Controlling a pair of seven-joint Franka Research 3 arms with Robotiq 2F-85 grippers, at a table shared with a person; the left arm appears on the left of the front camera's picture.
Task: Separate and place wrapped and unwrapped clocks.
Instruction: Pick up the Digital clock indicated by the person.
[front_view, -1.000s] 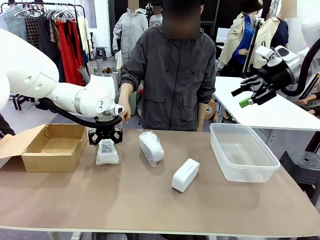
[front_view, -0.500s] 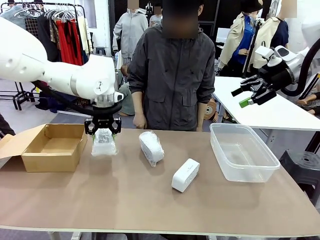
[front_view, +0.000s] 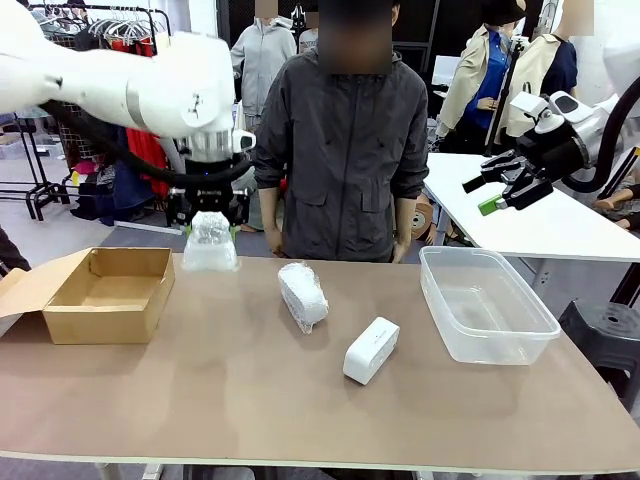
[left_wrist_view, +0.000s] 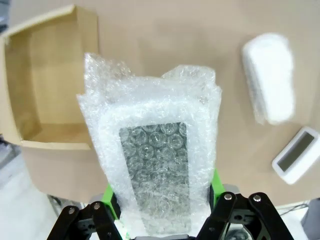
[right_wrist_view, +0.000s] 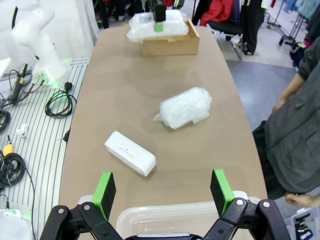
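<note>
Front view: my left arm reaches in high from the left, wrist pointing straight down. The left claw (front_view: 210, 212) is clamped partway shut on a white clock bundled in crinkly bubble wrap (front_view: 211, 248), which hangs clear of the brown table (front_view: 250, 400) just right of the open brown cardboard box (front_view: 105, 295). A second wrapped clock (front_view: 302, 295) and the bare smooth white clock (front_view: 371, 350) lie mid-table. My right arm is raised at far right, its right claw (front_view: 503, 186) spread wide and empty, beyond the clear plastic tub (front_view: 500, 352).

Left wrist view: the green pads (left_wrist_view: 108, 196) pinch the bundle's sides, its dark face towards me.

Right wrist view: fingers are wide apart over the tub's rim.
</note>
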